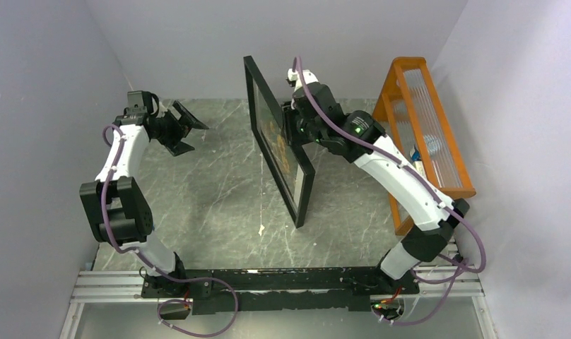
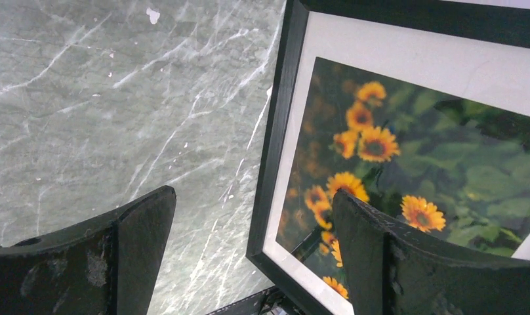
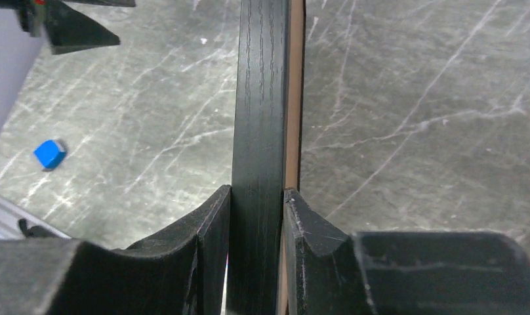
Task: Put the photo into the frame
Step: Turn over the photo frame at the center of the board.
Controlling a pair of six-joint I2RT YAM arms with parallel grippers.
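The black frame [image 1: 305, 198] stands upright on edge in the middle of the table, facing left. The sunflower photo [image 1: 277, 145] sits inside it behind a white mat [image 2: 393, 56]. My right gripper [image 1: 291, 127] is shut on the frame's top edge. In the right wrist view the right gripper [image 3: 257, 193] pinches the black frame [image 3: 259, 98] together with the brown backing board [image 3: 294, 98]. My left gripper [image 1: 194, 134] hangs open to the left, apart from the frame. In the left wrist view the left gripper [image 2: 252, 192] faces the frame [image 2: 275, 131] and the photo [image 2: 407, 151].
An orange wooden rack [image 1: 424, 134] stands along the right wall. A small blue object [image 3: 50, 153] lies on the marble table to the left of the frame. A white scrap [image 1: 261, 229] lies near the frame's front corner. Grey walls close in on both sides.
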